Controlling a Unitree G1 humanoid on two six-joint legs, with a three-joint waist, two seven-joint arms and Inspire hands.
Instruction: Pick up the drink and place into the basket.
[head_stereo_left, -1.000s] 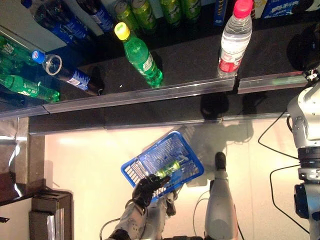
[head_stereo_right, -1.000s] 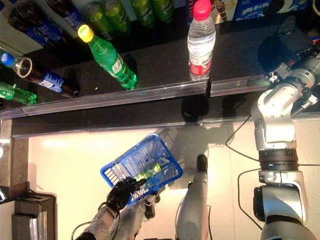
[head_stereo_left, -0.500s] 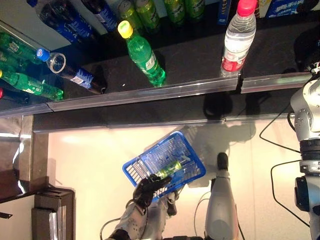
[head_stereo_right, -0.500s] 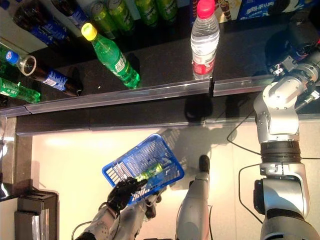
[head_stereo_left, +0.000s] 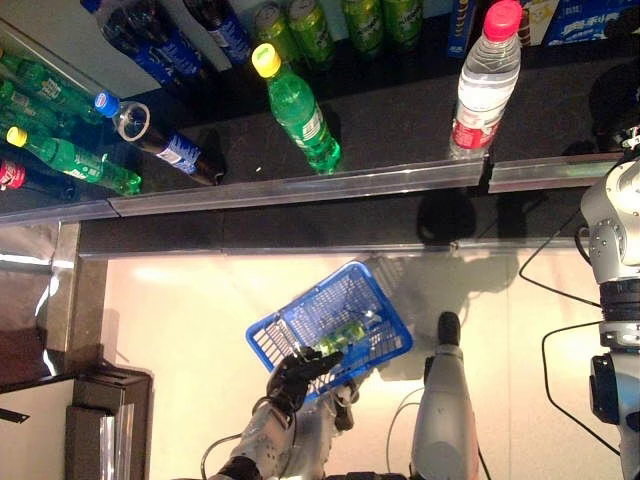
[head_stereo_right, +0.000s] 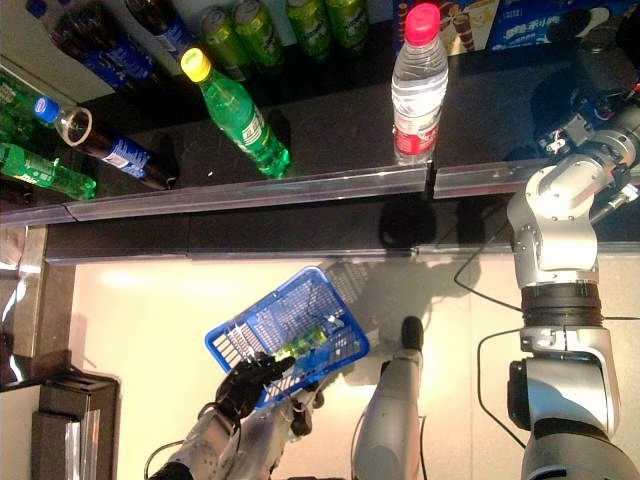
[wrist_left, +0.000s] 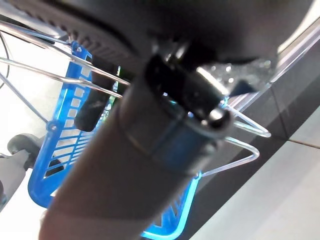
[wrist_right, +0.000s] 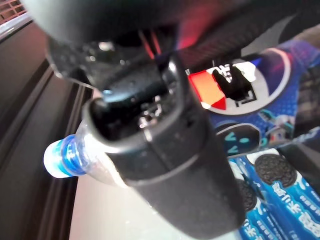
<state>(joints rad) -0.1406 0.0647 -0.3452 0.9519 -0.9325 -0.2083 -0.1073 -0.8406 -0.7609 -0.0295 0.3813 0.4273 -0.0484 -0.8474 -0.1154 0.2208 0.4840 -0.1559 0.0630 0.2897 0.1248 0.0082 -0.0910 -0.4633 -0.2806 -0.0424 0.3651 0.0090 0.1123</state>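
Observation:
The blue basket (head_stereo_left: 262, 340) hangs tilted above the pale floor, and my left hand (head_stereo_left: 290, 378) is shut on its thin wire handles (wrist_left: 235, 145). A green drink (head_stereo_left: 340, 335) lies inside the basket. My right arm reaches up to the far right end of the black shelf, where my right hand (head_stereo_right: 600, 70) shows as a dark bulk. In the right wrist view a dark cola bottle with a blue cap (wrist_right: 62, 157) lies between that hand's fingers, in front of blue cookie boxes (wrist_right: 270, 175). Its grip is hidden.
On the black shelf (head_stereo_left: 400, 125) stand a green bottle with a yellow cap (head_stereo_left: 298, 112) and a water bottle with a pink cap (head_stereo_left: 485, 85). A dark cola bottle (head_stereo_left: 160, 148) and green bottles (head_stereo_left: 70, 160) lie at the left. A dark box (head_stereo_left: 105, 425) stands at the lower left.
The whole picture has shifted a little, so the camera moved. The blue basket and both hands keep their places.

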